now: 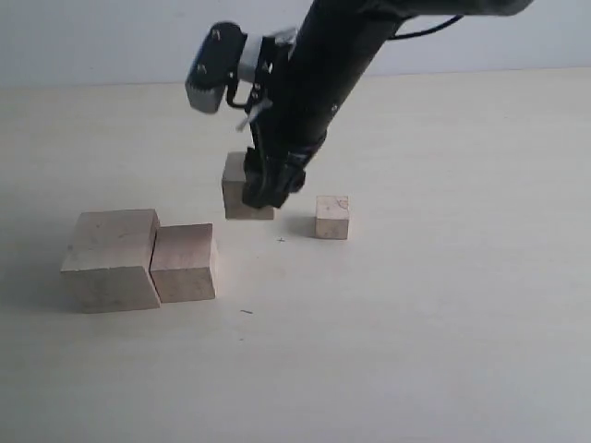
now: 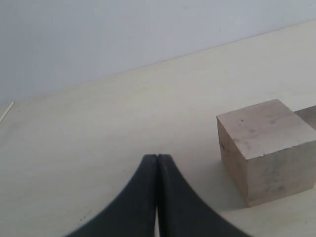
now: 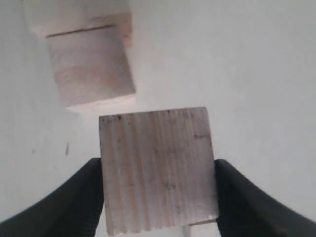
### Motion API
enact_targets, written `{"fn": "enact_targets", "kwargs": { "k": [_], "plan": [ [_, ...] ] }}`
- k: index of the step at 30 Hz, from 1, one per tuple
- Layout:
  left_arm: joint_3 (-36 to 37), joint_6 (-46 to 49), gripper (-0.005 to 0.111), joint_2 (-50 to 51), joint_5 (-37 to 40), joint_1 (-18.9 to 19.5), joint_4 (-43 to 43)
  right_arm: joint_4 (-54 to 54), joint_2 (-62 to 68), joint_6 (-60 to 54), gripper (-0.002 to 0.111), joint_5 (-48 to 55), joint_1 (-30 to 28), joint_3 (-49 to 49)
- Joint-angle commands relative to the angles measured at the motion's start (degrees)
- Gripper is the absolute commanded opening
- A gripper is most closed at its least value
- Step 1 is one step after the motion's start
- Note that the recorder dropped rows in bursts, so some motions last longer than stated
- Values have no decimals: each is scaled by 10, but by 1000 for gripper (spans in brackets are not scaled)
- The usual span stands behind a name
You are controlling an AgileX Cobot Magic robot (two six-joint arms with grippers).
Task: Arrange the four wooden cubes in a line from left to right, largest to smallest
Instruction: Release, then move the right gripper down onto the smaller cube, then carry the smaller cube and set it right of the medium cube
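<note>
The four wooden cubes are all in the exterior view. The largest cube (image 1: 111, 260) sits at the left, touching the second cube (image 1: 185, 264) on its right. Further back, my right gripper (image 1: 261, 196) is shut on the third cube (image 1: 236, 187), well above the table. The smallest cube (image 1: 332, 217) stands alone to its right. In the right wrist view the held cube (image 3: 157, 168) fills the span between both fingers (image 3: 74, 202), with the second cube (image 3: 91, 66) beyond it. My left gripper (image 2: 157, 159) is shut on nothing beside a cube (image 2: 266, 148).
The pale tabletop (image 1: 443, 323) stretches wide around the cubes, with a light wall (image 1: 92, 37) behind it. The right arm (image 1: 332, 65) comes down from the upper right over the middle. The left arm is outside the exterior view.
</note>
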Motion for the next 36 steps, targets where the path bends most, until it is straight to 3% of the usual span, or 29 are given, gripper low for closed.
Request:
{"fn": "enact_targets", "kwargs": {
  "k": [1, 15, 36],
  "plan": [
    [2, 1, 0, -4, -4, 2, -6, 9, 28, -35, 1, 4, -2, 36],
    [2, 1, 0, -4, -4, 2, -6, 10, 113, -76, 1, -82, 58, 40],
    [2, 1, 0, -4, -4, 2, -6, 12, 115, -77, 1, -104, 58, 40]
  ]
}}
